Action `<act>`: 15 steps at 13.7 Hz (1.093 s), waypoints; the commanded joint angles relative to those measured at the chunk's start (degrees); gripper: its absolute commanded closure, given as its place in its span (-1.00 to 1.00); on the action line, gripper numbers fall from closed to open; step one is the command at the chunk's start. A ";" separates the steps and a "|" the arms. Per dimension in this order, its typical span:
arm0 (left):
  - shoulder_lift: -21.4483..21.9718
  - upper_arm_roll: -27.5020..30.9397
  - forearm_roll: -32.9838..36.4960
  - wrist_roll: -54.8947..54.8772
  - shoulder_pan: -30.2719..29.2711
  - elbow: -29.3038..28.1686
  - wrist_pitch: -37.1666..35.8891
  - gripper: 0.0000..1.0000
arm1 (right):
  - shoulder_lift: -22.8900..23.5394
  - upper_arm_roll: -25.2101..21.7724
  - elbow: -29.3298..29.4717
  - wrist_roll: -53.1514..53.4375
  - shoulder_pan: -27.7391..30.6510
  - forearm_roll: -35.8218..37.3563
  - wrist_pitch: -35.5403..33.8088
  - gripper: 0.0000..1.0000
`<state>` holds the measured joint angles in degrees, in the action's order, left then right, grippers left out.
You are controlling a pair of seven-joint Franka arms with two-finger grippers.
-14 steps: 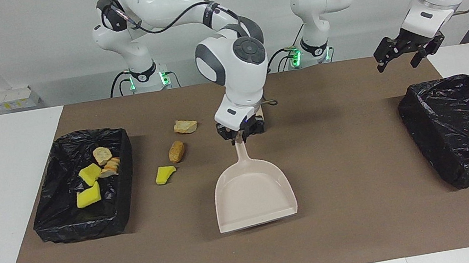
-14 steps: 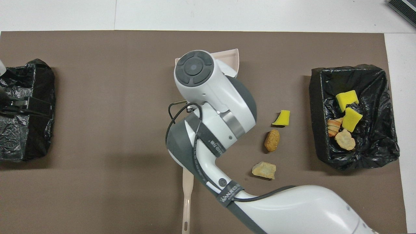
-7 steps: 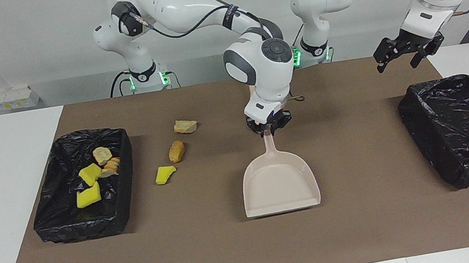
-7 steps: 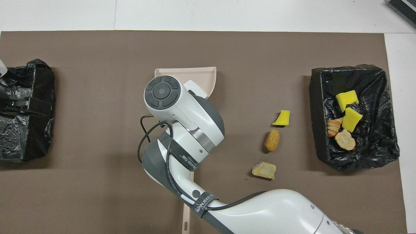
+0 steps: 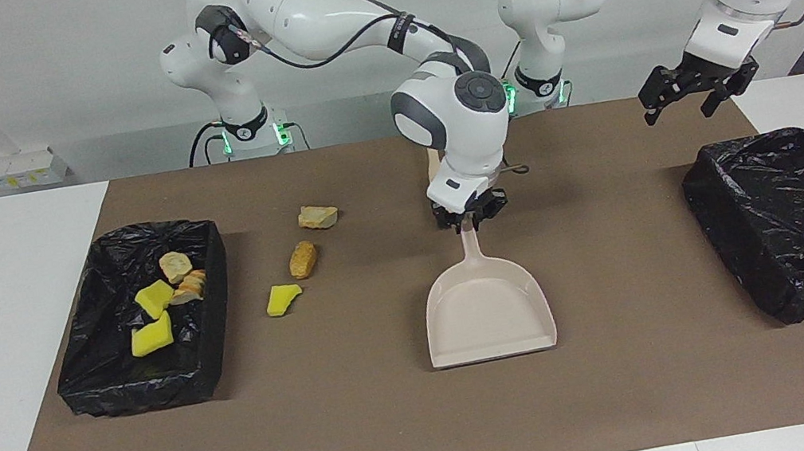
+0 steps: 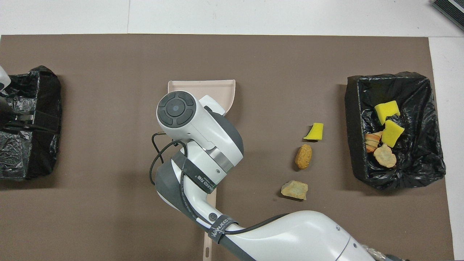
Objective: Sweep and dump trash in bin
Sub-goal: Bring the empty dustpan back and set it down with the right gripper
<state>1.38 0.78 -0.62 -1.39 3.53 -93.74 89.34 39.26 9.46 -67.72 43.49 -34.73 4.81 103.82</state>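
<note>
My right gripper [image 5: 467, 221] is shut on the handle of the beige dustpan [image 5: 486, 310], which sits low on the brown mat mid-table with its mouth facing away from the robots. In the overhead view only the pan's front [image 6: 217, 88] shows past the wrist. Three loose pieces of trash lie between pan and bin: a yellow chunk [image 5: 283, 299], an orange-brown lump [image 5: 302, 259] and a tan piece [image 5: 317, 216]. The black-lined bin [image 5: 214, 287] at the right arm's end holds several pieces of trash [image 5: 154, 299]. My left gripper [image 5: 700, 93] hangs open and waits in the air.
A second black-lined bin [image 5: 796, 219] stands at the left arm's end, under the left gripper. A beige brush handle [image 6: 207, 239] lies on the mat nearer to the robots than the dustpan. The brown mat [image 5: 636, 382] covers the table.
My right gripper has carried the dustpan toward the left arm's end, away from the loose trash, and turned it square to the table. The left arm has not moved.
</note>
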 commanded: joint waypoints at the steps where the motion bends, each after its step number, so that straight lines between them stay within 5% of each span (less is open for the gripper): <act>1: 1.96 0.36 1.41 -0.11 0.69 -2.76 2.68 -1.00 | -0.85 0.39 -3.19 1.16 0.89 -1.21 3.05 0.89; 5: 1.96 0.36 1.32 -0.02 0.42 -2.85 2.77 -1.00 | -1.55 0.39 -4.61 0.89 1.33 -1.21 3.32 0.51; 6: 1.96 0.36 1.32 -0.02 0.42 -2.85 2.77 -1.00 | -1.55 0.39 -4.70 0.63 1.51 -0.95 3.49 -0.02; 10: 1.88 0.36 1.32 -0.02 0.25 -2.85 2.77 -1.00 | -4.70 0.39 -4.87 0.37 3.26 -1.12 3.06 -1.00; 15: 1.88 0.36 1.32 -0.11 0.42 -2.85 2.85 -1.00 | -19.71 0.39 -13.47 0.37 12.21 -1.21 1.22 -1.00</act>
<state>1.54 0.97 -0.57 -1.39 3.50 -94.38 90.63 29.17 9.14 -72.27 43.49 -27.36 4.81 105.28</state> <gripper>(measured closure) 0.000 0.000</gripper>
